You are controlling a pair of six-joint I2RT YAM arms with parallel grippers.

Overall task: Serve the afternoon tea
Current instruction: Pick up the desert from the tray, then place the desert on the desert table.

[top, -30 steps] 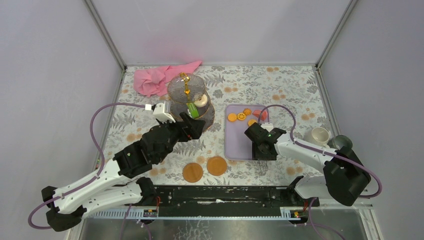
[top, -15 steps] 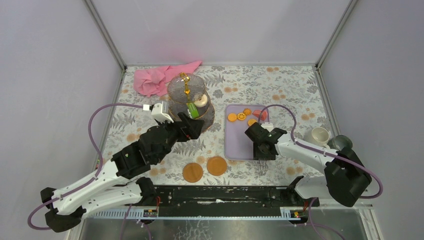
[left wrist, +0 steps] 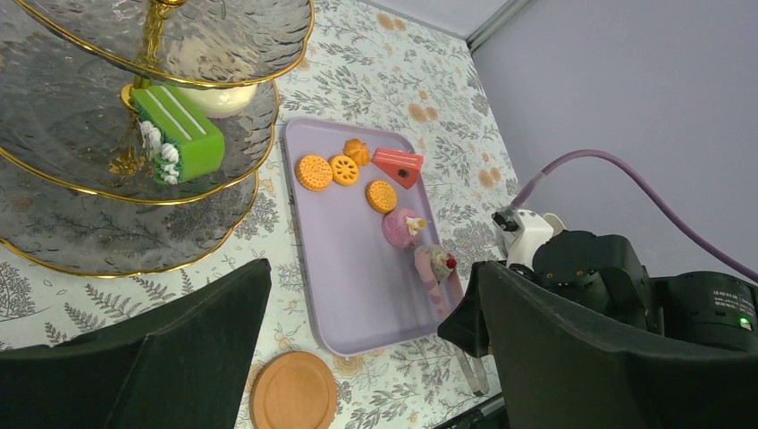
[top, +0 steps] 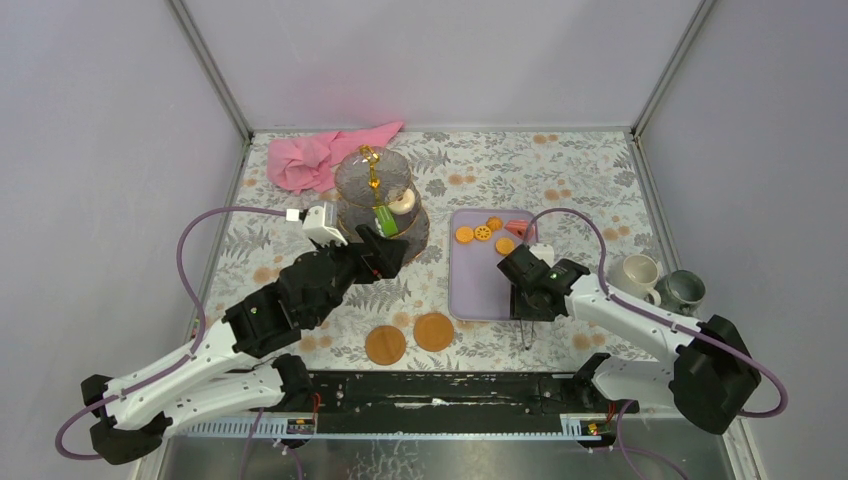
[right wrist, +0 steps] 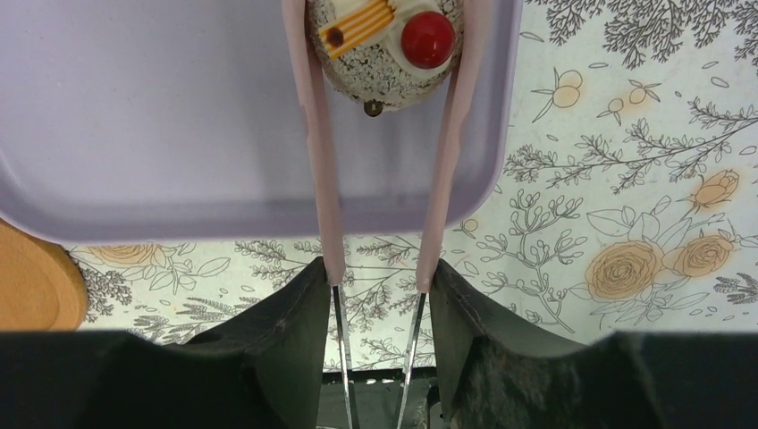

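Note:
The three-tier glass stand [top: 352, 178] holds a green cake [top: 384, 220] and a white pastry on its middle tier. My left gripper [top: 385, 252] is open and empty just in front of the stand; in its wrist view the gripper [left wrist: 366, 295] frames the lilac tray [left wrist: 349, 259]. My right gripper [top: 530, 290] is shut on the pink tongs [right wrist: 322, 179]. The tong arms sit close on both sides of a speckled cupcake with a red cherry [right wrist: 389, 49] at the tray's near right corner. The cream mug [top: 636, 272] and grey-green mug [top: 682, 288] stand at the right.
The tray also holds orange biscuits [left wrist: 314, 172], a red slice [left wrist: 398, 165] and a pink cupcake [left wrist: 401, 226]. Two round wooden coasters [top: 385, 344] lie near the front edge. A pink cloth [top: 315, 158] lies behind the stand.
My right arm has moved only a little, and its gripper has shifted slightly right with the tongs. My left gripper has stayed still.

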